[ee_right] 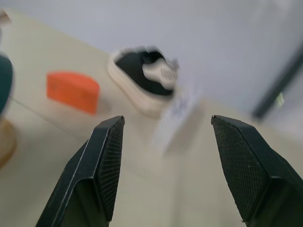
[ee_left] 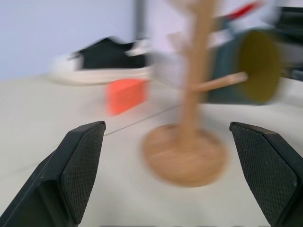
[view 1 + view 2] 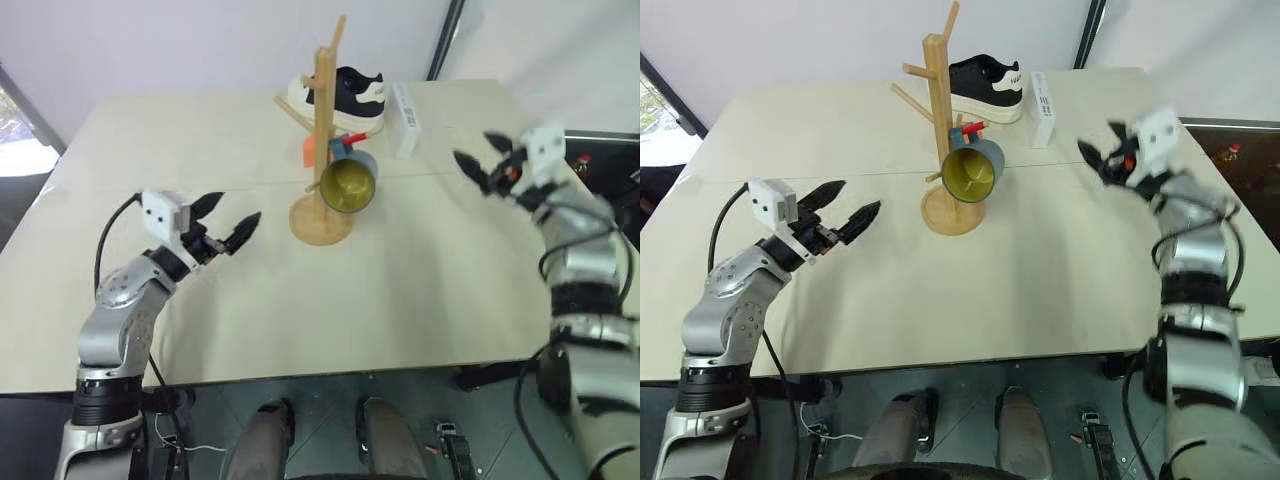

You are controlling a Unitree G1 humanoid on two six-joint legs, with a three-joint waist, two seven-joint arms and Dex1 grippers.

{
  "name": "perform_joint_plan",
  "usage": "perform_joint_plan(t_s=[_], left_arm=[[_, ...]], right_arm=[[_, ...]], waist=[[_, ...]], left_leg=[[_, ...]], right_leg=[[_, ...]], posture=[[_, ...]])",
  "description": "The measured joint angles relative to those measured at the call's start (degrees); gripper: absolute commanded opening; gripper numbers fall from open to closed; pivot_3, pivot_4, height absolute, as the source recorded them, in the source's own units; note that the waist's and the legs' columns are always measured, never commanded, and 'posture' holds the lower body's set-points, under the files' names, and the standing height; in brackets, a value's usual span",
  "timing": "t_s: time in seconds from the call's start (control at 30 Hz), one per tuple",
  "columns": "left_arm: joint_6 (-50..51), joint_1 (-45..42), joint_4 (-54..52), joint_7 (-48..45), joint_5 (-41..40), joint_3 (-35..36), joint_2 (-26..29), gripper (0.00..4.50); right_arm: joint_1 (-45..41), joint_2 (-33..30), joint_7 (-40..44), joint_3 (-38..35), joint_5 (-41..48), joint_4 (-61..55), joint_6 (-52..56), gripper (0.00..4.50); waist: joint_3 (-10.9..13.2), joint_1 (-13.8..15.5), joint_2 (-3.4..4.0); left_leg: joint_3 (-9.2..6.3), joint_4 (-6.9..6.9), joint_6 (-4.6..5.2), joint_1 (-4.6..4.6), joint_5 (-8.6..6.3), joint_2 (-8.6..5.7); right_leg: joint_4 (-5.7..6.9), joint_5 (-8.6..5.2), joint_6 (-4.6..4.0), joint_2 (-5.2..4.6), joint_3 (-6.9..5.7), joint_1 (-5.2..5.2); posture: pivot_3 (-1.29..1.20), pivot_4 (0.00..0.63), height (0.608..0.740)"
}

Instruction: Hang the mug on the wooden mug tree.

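The beige table (image 3: 420,300) is carrying the wooden mug tree (image 3: 324,140), and the mug (image 3: 349,181) is hanging on a lower peg, its mouth facing the robot. The left hand (image 3: 228,225) and right hand (image 3: 480,163) are hovering open, holding nothing.

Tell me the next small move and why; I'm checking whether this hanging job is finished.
Probably just draw both arms back. The dark teal-blue ceramic mug already hangs on a peg of the tall light-wood mug tree, clear of the table. The left gripper and right gripper are both open, empty and apart from the stand.
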Motion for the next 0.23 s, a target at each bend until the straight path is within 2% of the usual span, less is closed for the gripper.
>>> perform_joint_plan(t_s=[0.1, 0.23], left_arm=[[-3.8, 3.2, 4.3, 3.1, 2.7, 0.8, -1.7, 4.5], [-7.2, 5.7, 7.4, 4.3, 4.6, 1.8, -1.9, 4.5]], right_arm=[[10.0, 5.6, -2.0, 0.1, 1.6, -7.2, 0.9, 3.02], [13.6, 7.7, -2.9, 0.8, 2.7, -12.2, 1.1, 3.02]], waist=[[0.0, 0.1, 0.01], [0.0, 0.4, -0.04]], left_leg=[[0.0, 0.02, 0.0, 0.01, 0.0, 0.03], [-0.04, 0.18, -0.06, 0.01, 0.02, 0.04]], right_leg=[[0.03, 0.0, -0.01, 0.04, 0.02, 0.0], [-0.09, 0.01, -0.04, 0.04, 0.01, 0.11]], posture=[[0.0, 0.15, 0.74], [0.0, 0.15, 0.74]])
